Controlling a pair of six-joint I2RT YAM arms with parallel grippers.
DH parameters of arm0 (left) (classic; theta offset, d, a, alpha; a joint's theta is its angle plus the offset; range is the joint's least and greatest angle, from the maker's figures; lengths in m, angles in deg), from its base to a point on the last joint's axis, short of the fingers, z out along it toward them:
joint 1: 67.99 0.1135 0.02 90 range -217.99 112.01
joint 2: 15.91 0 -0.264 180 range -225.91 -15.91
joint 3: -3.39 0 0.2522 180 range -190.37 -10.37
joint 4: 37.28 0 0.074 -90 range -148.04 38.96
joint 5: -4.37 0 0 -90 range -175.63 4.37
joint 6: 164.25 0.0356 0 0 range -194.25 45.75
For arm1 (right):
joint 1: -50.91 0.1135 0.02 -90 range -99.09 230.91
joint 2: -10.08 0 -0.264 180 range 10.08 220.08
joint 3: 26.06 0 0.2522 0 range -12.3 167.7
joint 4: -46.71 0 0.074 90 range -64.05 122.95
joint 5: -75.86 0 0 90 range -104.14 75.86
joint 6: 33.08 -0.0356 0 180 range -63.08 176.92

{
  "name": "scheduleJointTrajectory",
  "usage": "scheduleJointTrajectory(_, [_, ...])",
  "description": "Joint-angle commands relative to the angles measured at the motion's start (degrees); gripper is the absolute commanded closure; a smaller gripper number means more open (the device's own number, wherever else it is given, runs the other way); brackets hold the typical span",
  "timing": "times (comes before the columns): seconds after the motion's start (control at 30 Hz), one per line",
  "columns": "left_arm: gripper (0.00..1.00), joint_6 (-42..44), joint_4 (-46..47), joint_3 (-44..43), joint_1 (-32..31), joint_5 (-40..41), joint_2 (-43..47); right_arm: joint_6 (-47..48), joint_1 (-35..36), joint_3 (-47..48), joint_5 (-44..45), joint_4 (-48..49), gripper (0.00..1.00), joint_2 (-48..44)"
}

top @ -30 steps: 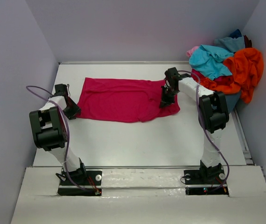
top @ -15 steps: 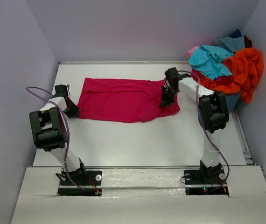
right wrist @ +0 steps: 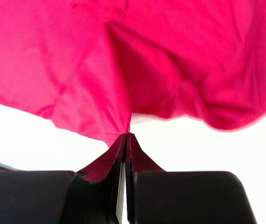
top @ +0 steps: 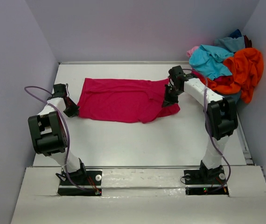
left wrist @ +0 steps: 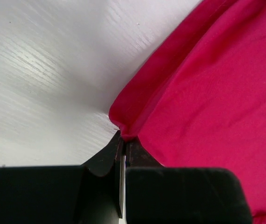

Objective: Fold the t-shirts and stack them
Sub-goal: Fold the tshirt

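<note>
The left gripper [left wrist: 122,140] is clenched. Its jaws are pressed together with a fold of hem pinched between them, low against the white wood-grain table [top: 137,140] at its left side. What is gripped is the left near corner of the crimson-magenta cloth t-shirt [top: 119,98], bunched into a small ridge just ahead of the fingertips.

The right gripper [right wrist: 126,137] is clamped in the same way on the opposite end. Cloth is drawn into a peak where it enters the jaws and spreads away in loose folds. From above, that right end is seen raised a little off the table while the rest lies flat.

The shirt is spread lengthwise across the far middle of the table and held at both ends. This is judged to be so that the fabric can be kept taut and carried over as one sheet rather than crumpling. A fold looks to be just starting and no crease is set yet.

At the table's far right corner, a heap of unfolded t-shirts [top: 226,65] in orange, turquoise, pink and dark blue is piled against the wall, close behind the right arm. No folded stack is seen anywhere on the table, so most of the task is judged to remain.
</note>
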Motion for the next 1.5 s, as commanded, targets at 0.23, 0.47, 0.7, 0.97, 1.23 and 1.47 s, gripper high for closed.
scheduleJointTrajectory(0.23, [0.94, -0.18, -0.98, 0.27, 0.3, -1.79, 5.59, -3.94, 2.04, -5.85, 2.53, -4.4, 0.93, -16.76])
scheduleJointTrajectory(0.47, [0.94, -0.27, -0.98, 0.71, 0.3, -2.23, 6.65, -6.58, 3.97, -10.08, 2.79, -5.37, 0.93, -22.31])
scheduleJointTrajectory(0.7, [0.94, -0.7, -1.42, -0.26, 0.3, -1.88, 7.09, -8.87, 6.43, -11.67, 3.67, -7.03, 0.93, -26.35])
scheduleJointTrajectory(0.97, [0.94, -0.97, -1.77, 0.09, 0.3, -0.83, 8.32, -10.89, 8.19, -10.87, 4.11, -9.06, 0.93, -29.96])
scheduleJointTrajectory(1.23, [0.94, -1.5, -1.94, -0.96, 0.3, -0.56, 7.97, -11.77, 9.77, -11.14, 3.58, -9.76, 0.93, -31.1])
scheduleJointTrajectory(1.47, [0.94, -2.55, -2.21, -2.72, 0.3, -0.03, 8.06, -12.74, 11.44, -9.02, 3.84, -10.82, 0.93, -30.75])
